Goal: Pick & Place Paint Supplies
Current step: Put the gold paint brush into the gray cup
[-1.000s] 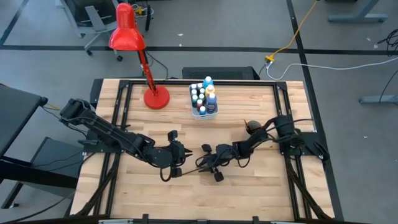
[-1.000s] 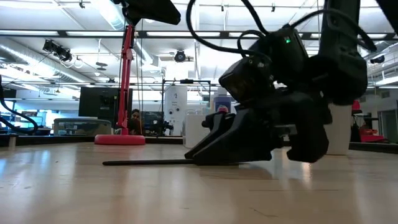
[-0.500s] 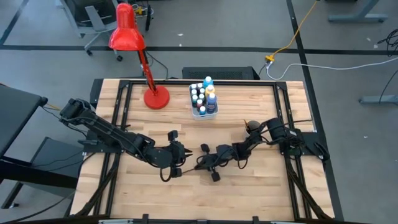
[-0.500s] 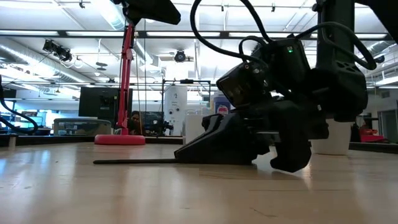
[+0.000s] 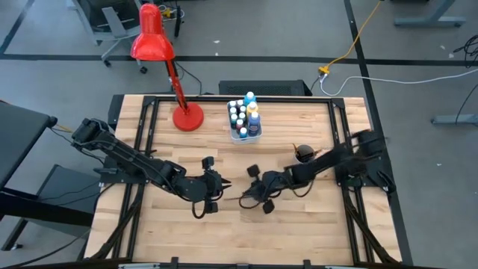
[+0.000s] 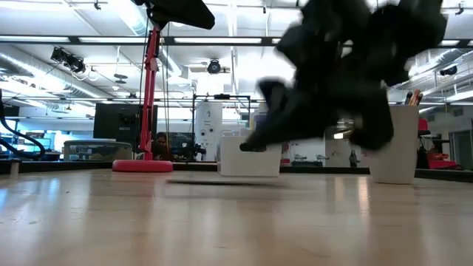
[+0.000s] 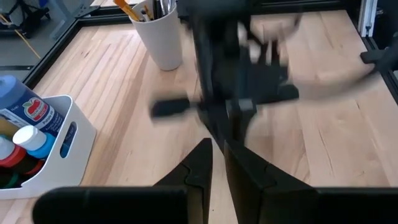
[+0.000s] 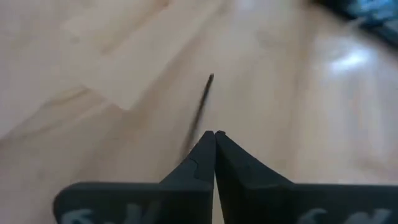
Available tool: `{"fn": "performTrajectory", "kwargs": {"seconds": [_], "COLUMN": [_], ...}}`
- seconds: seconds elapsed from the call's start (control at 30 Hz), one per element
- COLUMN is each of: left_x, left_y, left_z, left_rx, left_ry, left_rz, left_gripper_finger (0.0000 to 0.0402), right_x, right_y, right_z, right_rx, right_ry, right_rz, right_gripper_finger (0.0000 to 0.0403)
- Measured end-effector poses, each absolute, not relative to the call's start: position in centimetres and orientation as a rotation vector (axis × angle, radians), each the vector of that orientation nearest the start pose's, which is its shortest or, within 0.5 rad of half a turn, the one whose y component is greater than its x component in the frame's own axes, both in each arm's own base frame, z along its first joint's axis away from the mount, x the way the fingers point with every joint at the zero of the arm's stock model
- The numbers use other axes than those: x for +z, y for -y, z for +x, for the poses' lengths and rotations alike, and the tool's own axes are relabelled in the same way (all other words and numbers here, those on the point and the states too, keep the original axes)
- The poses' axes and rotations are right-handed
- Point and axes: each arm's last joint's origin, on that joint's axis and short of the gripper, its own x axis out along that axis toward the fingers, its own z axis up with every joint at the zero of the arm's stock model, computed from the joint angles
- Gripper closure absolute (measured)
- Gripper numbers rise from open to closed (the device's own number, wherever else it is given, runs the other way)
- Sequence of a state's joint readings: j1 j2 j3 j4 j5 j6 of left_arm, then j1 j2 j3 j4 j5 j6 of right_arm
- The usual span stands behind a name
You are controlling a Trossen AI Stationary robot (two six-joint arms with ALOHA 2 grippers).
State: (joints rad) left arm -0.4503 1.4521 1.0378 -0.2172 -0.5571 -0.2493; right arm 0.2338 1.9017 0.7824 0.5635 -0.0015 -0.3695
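A thin dark paintbrush [image 8: 204,102] lies below the fingertips of my right gripper [image 8: 214,134], which is shut on nothing near the table's middle [image 5: 258,196]. In the high view the paintbrush [image 5: 245,200] reaches from under that gripper toward the left arm. My left gripper [image 5: 222,185] hovers just left of it, pointing at the right gripper. Its fingers [image 7: 217,148] stand a narrow gap apart with nothing between them. Small white-capped paint bottles stand in a white tub [image 5: 244,119] at the table's far middle. My right gripper has nothing between its two fingertips, with the paintbrush below them. The fingers slant down toward the table's left, roughly along the brush. The brush seems down at the wood, though blur hides its far end.
A red desk lamp stands on its base [image 5: 187,118] at the far left. A white cup [image 7: 158,34] with brushes in it [image 5: 304,153] stands right of the grippers. The white tub's wall [image 7: 62,134] shows in the left wrist view. Bare wood lies along the near edge.
My right gripper has risen from the table, drawn slightly toward the right edge and rolled about its own line. The paintbrush, which lay flat on the wood and stuck out from under the gripper, has stayed down at the table.
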Motion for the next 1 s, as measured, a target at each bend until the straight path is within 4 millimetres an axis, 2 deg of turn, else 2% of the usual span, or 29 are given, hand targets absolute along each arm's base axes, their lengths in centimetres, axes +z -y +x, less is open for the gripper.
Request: {"fn": "performTrajectory", "kwargs": {"seconds": [0.17, 0.27, 0.33, 0.4, 0.5, 0.57, 0.6, 0.73, 0.9, 1.0], "left_x": [26.7, 26.7, 26.7, 26.7, 26.8, 26.8, 26.8, 26.8, 26.8, 26.8], "left_y": [12.2, 12.2, 12.2, 12.2, 12.2, 12.2, 12.2, 12.2, 12.2, 12.2], "left_z": [28.7, 28.7, 28.7, 28.7, 28.7, 28.7, 28.7, 28.7, 28.8, 28.8], "left_rx": [0.17, 0.17, 0.171, 0.172, 0.173, 0.173, 0.173, 0.173, 0.173, 0.173], "left_ry": [-0.536, -0.535, -0.535, -0.535, -0.533, -0.532, -0.532, -0.529, -0.529, -0.528], "left_rz": [0.065, 0.065, 0.066, 0.066, 0.065, 0.065, 0.065, 0.063, 0.063, 0.063], "left_gripper_finger": [0.0349, 0.0349, 0.0349, 0.0349, 0.0349, 0.0349, 0.0349, 0.0349, 0.0349, 0.0349], "right_x": [17.2, 21.1, 22.9, 24.2, 25.3, 24.6, 24.0, 20.7, 16.3, 13.3], "right_y": [-8.9, -9.6, -9.5, -9.6, -9.8, -10.1, -10.3, -10.8, -11.2, -11.4], "right_z": [30.5, 28.0, 26.5, 25.9, 26.6, 27.1, 27.3, 27.8, 28.8, 29.6], "right_rx": [0.236, 0.157, 0.091, 0.052, 0.017, 0.063, 0.095, 0.156, 0.125, 0.124], "right_ry": [-0.594, -0.664, -0.712, -0.661, -0.471, -0.414, -0.402, -0.393, -0.375, -0.385], "right_rz": [-0.675, -0.887, -0.99, -0.917, -0.47, -0.27, -0.246, -0.302, -0.185, -0.193], "right_gripper_finger": [0.0402, 0.0402, 0.0402, 0.0402, 0.0401, 0.0394, 0.0388, 0.0355, 0.0305, 0.0279]}}
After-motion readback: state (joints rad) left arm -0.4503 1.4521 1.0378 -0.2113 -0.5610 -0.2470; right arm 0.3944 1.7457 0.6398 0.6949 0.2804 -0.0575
